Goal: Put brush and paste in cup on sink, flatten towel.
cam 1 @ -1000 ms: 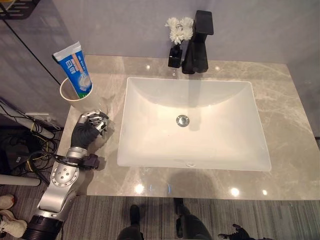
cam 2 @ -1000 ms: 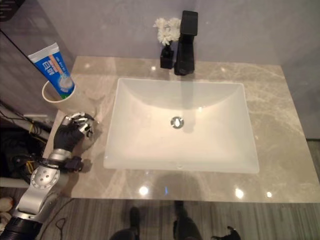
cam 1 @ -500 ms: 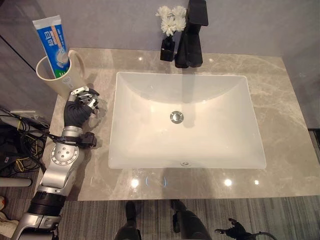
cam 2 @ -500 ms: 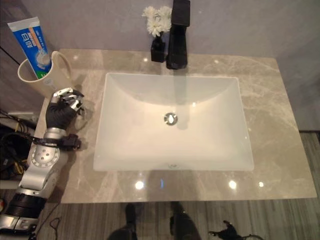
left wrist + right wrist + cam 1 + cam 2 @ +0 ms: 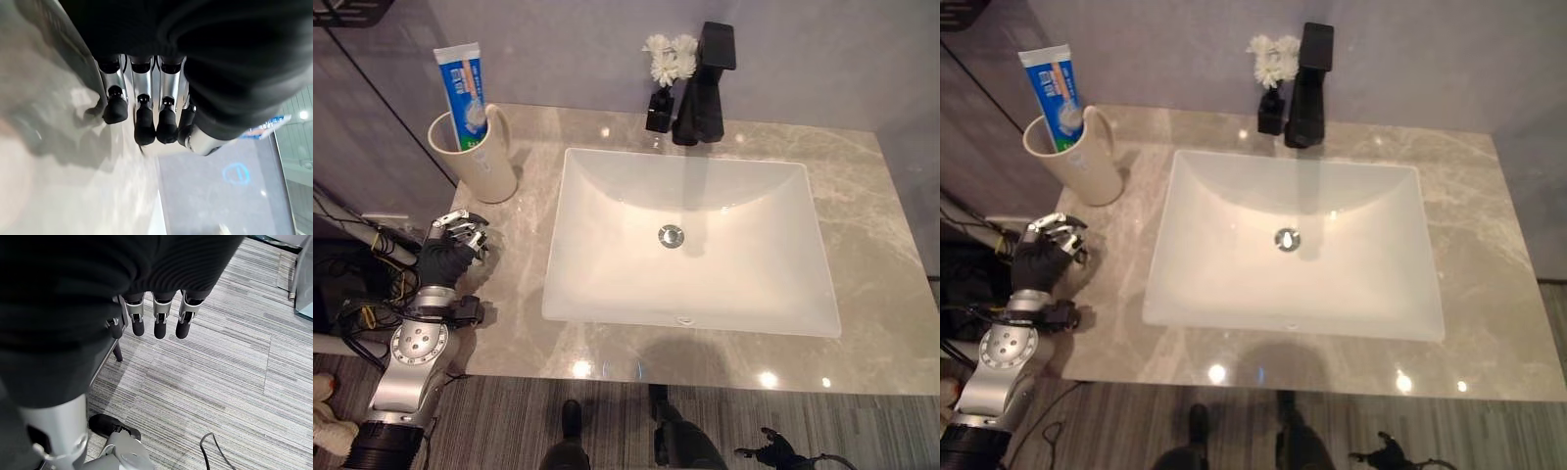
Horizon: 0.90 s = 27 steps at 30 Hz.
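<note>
The left hand [image 5: 450,253] is seen about halfway along the left side of the counter [image 5: 862,186], over its left edge, with the fingers [image 5: 144,129] loosely bent and nothing held between them and the thumb. It sits just in front of the cup [image 5: 475,157], which stands upright on the counter farther back on the left, just beside the basin's far left corner. A tube of toothpaste [image 5: 462,83] stands upright in the cup, cap end down, its flat end rising above the rim. Whether a toothbrush is also in the cup cannot be told.

The right hand [image 5: 156,318] is seen in its wrist view hanging over a grey striped floor [image 5: 234,372], fingers relaxed and roughly straight, holding nothing.

The white rectangular sink [image 5: 607,245] is set in the middle of the grey marbled counter, with a round metal drain [image 5: 672,235] at its centre. A black faucet [image 5: 705,88] stands at the far edge behind the basin. Just left of it, a small black vase [image 5: 657,111] with white flowers [image 5: 668,57] is noted, nearly touching the faucet base.
</note>
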{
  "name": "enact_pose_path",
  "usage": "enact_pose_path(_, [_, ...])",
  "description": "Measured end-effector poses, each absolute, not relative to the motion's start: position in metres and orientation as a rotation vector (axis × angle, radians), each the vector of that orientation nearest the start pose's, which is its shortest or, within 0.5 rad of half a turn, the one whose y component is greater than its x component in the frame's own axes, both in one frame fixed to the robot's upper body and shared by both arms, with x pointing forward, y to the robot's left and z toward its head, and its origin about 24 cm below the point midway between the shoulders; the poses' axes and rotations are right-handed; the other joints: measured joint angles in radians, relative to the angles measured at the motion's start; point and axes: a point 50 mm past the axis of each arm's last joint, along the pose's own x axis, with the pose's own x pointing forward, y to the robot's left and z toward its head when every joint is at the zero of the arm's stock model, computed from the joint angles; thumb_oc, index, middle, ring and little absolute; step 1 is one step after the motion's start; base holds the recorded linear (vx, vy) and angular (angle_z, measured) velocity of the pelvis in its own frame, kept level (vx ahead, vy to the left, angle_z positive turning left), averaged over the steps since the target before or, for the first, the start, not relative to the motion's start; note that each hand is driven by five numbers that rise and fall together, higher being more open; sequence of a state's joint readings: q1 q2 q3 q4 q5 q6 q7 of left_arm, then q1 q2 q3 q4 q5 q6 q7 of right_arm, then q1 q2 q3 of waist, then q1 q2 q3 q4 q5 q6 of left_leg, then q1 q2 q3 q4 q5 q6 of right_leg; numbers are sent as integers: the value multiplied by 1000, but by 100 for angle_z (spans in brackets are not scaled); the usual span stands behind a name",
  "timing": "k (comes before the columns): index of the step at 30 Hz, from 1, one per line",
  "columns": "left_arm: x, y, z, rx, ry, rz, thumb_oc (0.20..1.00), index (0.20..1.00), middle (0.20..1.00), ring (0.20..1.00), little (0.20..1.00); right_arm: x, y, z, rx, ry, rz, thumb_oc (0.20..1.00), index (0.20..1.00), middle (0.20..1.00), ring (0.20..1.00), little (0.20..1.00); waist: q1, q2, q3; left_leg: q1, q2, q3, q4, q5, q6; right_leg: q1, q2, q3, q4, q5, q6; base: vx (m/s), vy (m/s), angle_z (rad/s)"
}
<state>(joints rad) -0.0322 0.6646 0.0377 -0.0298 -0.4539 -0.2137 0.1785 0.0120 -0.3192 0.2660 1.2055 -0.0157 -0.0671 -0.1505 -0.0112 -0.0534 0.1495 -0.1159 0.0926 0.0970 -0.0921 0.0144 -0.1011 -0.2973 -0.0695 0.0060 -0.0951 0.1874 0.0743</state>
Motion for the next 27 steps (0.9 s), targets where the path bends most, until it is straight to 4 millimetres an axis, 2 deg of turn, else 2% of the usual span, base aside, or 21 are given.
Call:
enact_pose_path(2, [256,275,128,184,-310,187,200,200,200,200,200,91,-258,-152,-533,1148,-67,1000,1000,1000,1000,1000,-3,2,-20,-18,1,-1,0,2,-1,-18,0,-8,5,6,-4,0,0,0])
enact_pose_path(10, [275,281,140,170,-356,259,200,200,200,200,200,92,-258,-152,-535,1146,-65,1000,1000,1000,1000,1000,-17,2,-21,-35,1,5,0,4,-1,-37,3,-3,8,11,-4,-6,-2,-3])
enact_pose_path(12, [283,291,153,215,-390,314,200,200,200,200,200,95,-258,-151,-535,1135,-64,1000,1000,1000,1000,1000,-30,-8,-29,-59,-1,23,0,5,-1,-72,5,14,8,19,-5,-9,-12,-18])
enact_pose_path(16, [292,295,173,241,-453,353,200,200,200,200,200,92,-259,-152,-536,1145,-65,1000,1000,1000,1000,1000,-44,-18,-30,-91,2,28,0,7,-5,-106,9,20,8,16,0,14,-7,-4])
enact_pose_path(19, [293,304,181,270,-461,386,200,200,200,200,200,93,-258,-152,-538,1141,-61,1000,1000,1000,1000,1000,-56,-20,-29,-93,6,28,0,8,-6,-109,17,19,8,20,-5,0,0,0])
enact_pose_path(27, [305,307,203,281,-516,429,200,200,200,200,200,104,-254,-150,-549,1105,-37,1000,1000,1000,1000,1000,-58,-41,-14,-95,11,31,0,7,-6,-112,21,21,7,18,-3,0,0,0])
